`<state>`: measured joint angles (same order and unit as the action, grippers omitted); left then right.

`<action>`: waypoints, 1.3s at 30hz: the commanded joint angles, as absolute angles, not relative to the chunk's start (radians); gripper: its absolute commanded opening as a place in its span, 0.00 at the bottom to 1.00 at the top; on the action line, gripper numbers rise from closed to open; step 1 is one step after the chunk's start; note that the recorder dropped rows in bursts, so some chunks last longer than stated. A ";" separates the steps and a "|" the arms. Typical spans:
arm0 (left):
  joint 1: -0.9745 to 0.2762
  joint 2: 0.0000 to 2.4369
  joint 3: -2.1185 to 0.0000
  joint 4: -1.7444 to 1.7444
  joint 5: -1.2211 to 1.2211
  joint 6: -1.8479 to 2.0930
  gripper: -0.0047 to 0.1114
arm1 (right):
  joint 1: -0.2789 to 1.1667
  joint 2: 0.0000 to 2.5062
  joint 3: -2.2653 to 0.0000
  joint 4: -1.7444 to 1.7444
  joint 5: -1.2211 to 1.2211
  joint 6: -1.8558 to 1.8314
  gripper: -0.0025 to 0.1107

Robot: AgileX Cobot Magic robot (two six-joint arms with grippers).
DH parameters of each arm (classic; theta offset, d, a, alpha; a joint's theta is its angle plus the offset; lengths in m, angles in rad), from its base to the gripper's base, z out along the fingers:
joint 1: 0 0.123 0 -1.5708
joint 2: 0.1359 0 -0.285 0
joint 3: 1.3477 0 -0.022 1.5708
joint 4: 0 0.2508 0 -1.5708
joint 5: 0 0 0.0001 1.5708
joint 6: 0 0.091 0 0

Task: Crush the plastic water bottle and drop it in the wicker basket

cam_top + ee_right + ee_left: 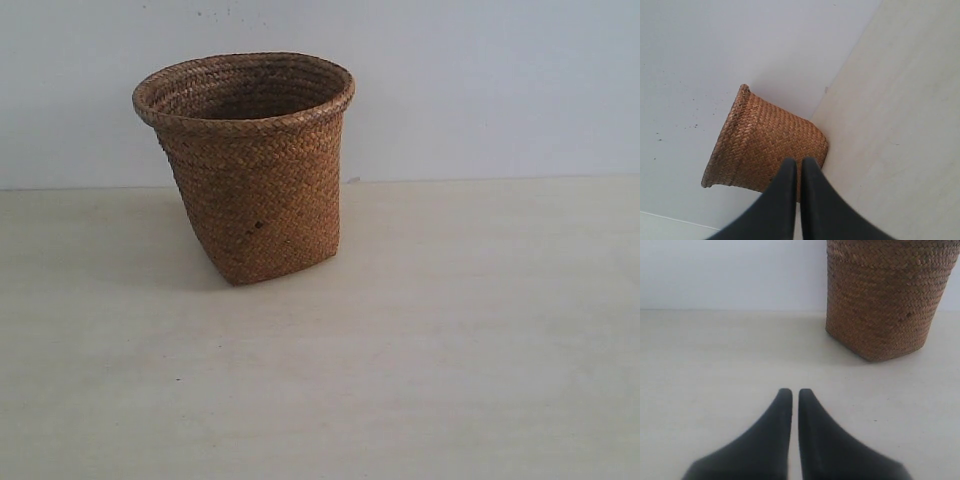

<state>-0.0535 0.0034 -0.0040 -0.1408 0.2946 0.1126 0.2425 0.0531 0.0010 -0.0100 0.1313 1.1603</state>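
We find the left gripper (795,392) and the right gripper (799,162) both pressed together and empty. The wicker basket (255,190) stands upright at ten o'clock on the table (450,350). The plastic water bottle shows nowhere; perhaps it lies inside, so next we locate it.

The left gripper (795,393) was smooth and black, with two thin rounded tips. The right gripper (799,162) looked the same.

We see the wicker basket (262,190) in warm orange-brown, its weave a tight diagonal herringbone under a braided rim; the worktop (450,350) is pale cream; the wall (480,80) is plain bluish white; the left tool (795,392) and the right tool (799,161) are matte black.
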 commanded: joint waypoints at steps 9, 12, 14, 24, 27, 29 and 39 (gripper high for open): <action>-0.051 0.000 0.000 -0.128 0.301 0.101 0.08 | 0.239 0.052 0.000 -0.013 0.123 1.152 0.02; -0.051 0.000 0.000 -0.128 0.301 0.101 0.08 | 0.239 0.052 0.000 -0.013 0.124 1.150 0.02; -0.051 0.000 0.000 -0.128 0.301 0.101 0.08 | 0.239 0.052 0.000 -0.035 0.125 1.114 0.02; -0.051 0.000 0.000 -0.128 0.301 0.101 0.08 | 0.192 0.000 0.000 -0.048 0.155 0.913 0.02; -0.051 0.000 0.000 -0.128 0.301 0.101 0.08 | 0.145 0.000 0.000 -0.108 0.155 0.674 0.02; -0.051 0.000 0.000 -0.128 0.301 0.101 0.08 | 0.122 0.000 0.000 -0.121 0.154 0.532 0.02; -0.051 0.000 0.000 -0.128 0.301 0.101 0.08 | 0.075 0.000 0.000 -0.125 0.224 0.172 0.02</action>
<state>-0.0535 0.0034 -0.0040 -0.1303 0.2990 0.1126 0.0811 0.0069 0.0010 -0.1136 0.1754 0.2049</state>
